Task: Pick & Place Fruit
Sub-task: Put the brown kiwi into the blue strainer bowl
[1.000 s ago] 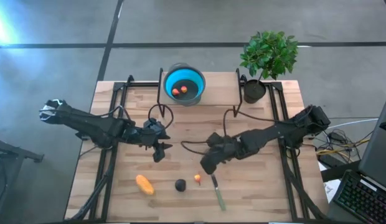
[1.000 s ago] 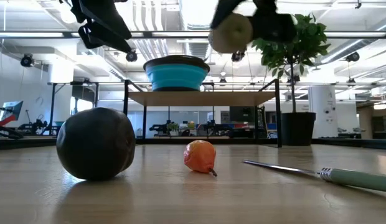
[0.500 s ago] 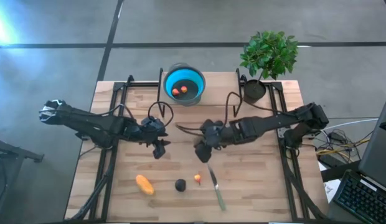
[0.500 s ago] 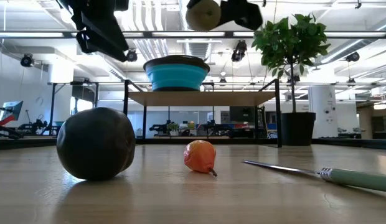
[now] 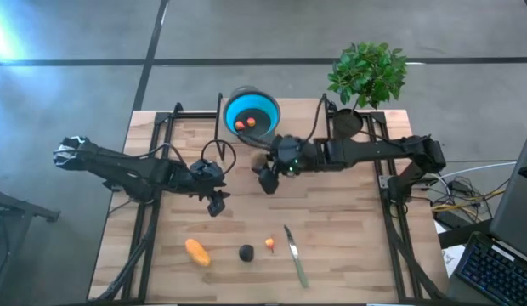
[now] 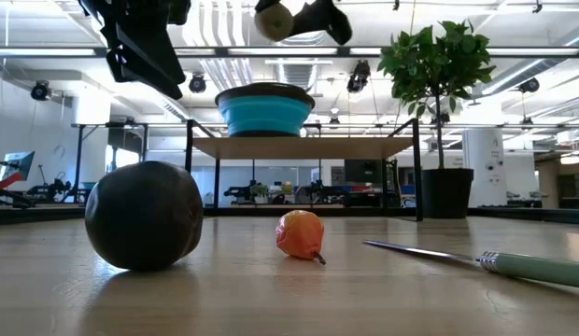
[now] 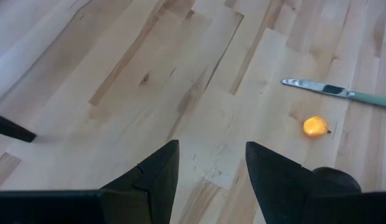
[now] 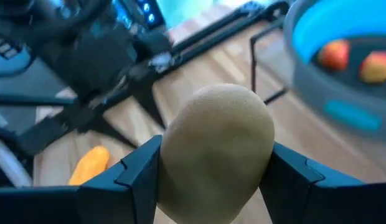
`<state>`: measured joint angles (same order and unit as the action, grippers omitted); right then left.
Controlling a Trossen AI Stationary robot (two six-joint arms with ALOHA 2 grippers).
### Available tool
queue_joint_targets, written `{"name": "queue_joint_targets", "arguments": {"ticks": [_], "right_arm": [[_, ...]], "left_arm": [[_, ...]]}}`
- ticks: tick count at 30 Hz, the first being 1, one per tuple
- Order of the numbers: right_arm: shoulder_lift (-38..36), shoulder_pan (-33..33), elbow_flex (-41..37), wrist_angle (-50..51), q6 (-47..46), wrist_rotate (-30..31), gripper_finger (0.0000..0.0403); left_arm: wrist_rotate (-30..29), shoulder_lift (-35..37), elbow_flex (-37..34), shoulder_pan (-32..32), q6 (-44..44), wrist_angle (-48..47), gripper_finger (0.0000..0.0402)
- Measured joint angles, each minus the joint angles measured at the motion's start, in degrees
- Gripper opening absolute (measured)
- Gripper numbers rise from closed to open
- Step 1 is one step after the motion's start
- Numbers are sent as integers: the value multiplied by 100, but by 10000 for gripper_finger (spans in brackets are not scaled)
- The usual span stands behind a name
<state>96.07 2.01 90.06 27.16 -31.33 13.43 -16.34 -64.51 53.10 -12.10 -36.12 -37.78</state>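
My right gripper (image 5: 265,176) is shut on the olive-brown oval fruit (image 8: 218,149) and hangs high over the table's middle, just short of the blue bowl (image 5: 251,115). The low view shows that fruit (image 6: 274,21) above the bowl (image 6: 266,112). The bowl sits on a raised rack and holds two small red-orange pieces (image 5: 244,124). My left gripper (image 5: 217,205) hovers open over bare wood left of centre. On the table's near part lie the orange-yellow fruit (image 5: 196,252), the black round fruit (image 5: 246,252) and the tiny orange fruit (image 5: 270,244). My right gripper pinches the olive-brown fruit between its two fingers (image 8: 140,171), one on each of its opposite sides (image 8: 171,155). The arm reaches in from the table's right. The fruit is lifted clear of the table, high in the air.
A green-handled knife (image 5: 295,259) lies near the tiny orange fruit. A potted plant (image 5: 365,81) stands at the far right corner. Black rack frames (image 5: 170,127) run along both sides of the table. Open wood lies between the two grippers.
My right gripper has carried the olive-brown fruit from above the table's near-middle toward the far edge and the blue bowl, rising as it goes. It has stayed shut on the fruit. My left gripper has kept nearly still.
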Motion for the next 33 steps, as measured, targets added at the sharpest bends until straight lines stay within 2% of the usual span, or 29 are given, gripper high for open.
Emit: {"name": "queue_joint_targets", "arguments": {"ticks": [18,33], "right_arm": [[100,-1184,-32,-1370,1369,7,211],[376,-1715,-236,-1722,1704,-14,210]], "left_arm": [[42,0,0,-2,-188,-42,190],[39,0,0,2,-166,-58,190]]}}
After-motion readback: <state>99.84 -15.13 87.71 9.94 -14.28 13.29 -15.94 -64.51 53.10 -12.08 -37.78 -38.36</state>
